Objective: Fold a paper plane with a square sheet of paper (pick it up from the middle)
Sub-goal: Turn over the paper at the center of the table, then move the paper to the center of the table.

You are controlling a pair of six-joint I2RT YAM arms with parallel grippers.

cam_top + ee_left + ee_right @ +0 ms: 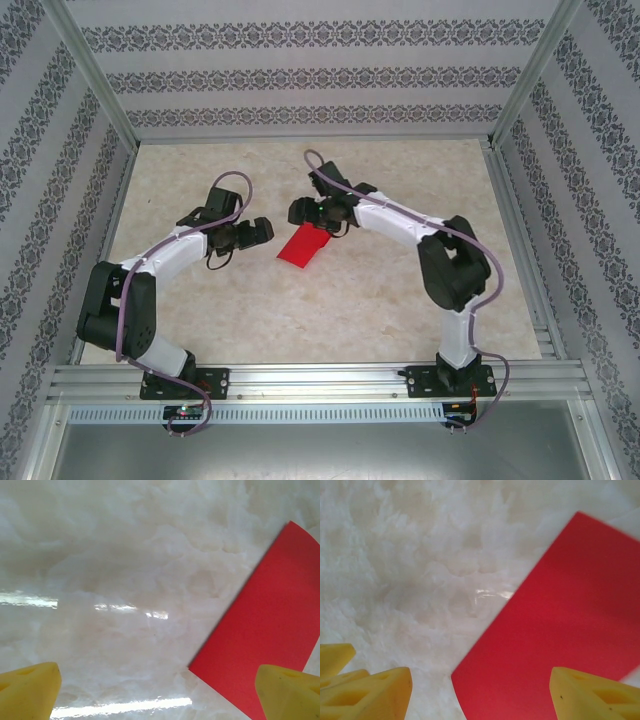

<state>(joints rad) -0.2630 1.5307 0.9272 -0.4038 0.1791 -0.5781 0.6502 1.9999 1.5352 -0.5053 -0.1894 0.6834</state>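
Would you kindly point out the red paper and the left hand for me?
red paper (303,247), top view, its middle.
left hand (157,694), left wrist view, midway between its fingertips.

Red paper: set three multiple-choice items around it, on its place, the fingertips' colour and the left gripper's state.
1. The red paper lies: A lifted in mid-air; B on the table, near its middle; C hanging over an edge.
2. The fingertips in the left wrist view are: A black; B blue; C yellow.
3. The left gripper is: A open; B shut on the paper; C shut, empty.
B, the top view shows it resting mid-table; C, both tips are yellow; A, the tips stand far apart over bare table.
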